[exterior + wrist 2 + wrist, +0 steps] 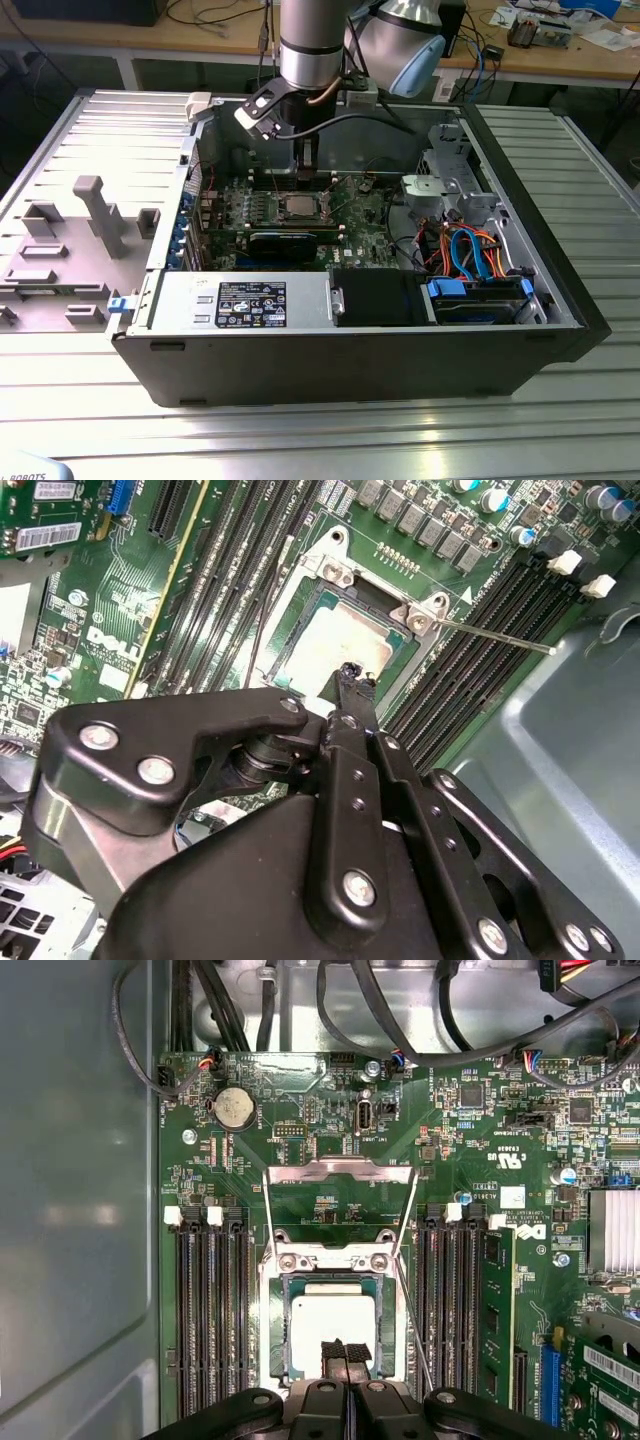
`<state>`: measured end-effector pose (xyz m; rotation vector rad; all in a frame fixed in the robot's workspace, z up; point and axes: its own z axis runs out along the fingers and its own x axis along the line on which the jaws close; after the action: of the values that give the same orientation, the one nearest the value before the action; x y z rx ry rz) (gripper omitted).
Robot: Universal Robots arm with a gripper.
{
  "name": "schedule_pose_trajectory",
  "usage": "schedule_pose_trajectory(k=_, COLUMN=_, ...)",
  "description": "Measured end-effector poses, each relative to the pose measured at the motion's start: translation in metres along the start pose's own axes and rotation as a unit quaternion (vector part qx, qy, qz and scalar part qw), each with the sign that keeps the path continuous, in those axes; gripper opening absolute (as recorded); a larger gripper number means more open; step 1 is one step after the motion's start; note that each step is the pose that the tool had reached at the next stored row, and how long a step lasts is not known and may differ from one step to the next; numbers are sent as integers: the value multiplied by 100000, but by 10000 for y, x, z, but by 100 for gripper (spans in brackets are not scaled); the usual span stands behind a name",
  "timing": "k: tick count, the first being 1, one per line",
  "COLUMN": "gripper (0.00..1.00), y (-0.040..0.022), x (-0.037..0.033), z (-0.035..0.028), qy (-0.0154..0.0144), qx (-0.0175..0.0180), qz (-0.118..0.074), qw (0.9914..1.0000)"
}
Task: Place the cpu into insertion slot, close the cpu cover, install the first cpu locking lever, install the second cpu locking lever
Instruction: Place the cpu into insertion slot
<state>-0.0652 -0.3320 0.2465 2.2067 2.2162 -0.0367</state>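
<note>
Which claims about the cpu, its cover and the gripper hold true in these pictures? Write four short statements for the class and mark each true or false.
1. The cpu lies in the insertion slot. True.
2. The cpu cover is shut over the cpu. False: it stands open, and green board shows through its cut-out in the first wrist view.
3. The gripper is wide open. False: it is shut, with its tips at the cpu's edge.
4. Long black slots run along both sides of the insertion slot. True.
</note>
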Motion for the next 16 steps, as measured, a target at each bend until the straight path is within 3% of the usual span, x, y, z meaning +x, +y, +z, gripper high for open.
schedule_pose_trajectory(k=5, gripper=11, y=33, x=-1, z=-24, qy=4, qx=11, qz=-11, qw=100000)
schedule_pose_trajectory(k=11, gripper=11, y=33, x=-6, z=-231, qy=13, qx=8, qz=-29, qw=100000)
schedule_pose_trajectory(k=16, gripper=11, y=32, x=-9, z=-350, qy=14, qx=9, qz=-29, qw=100000)
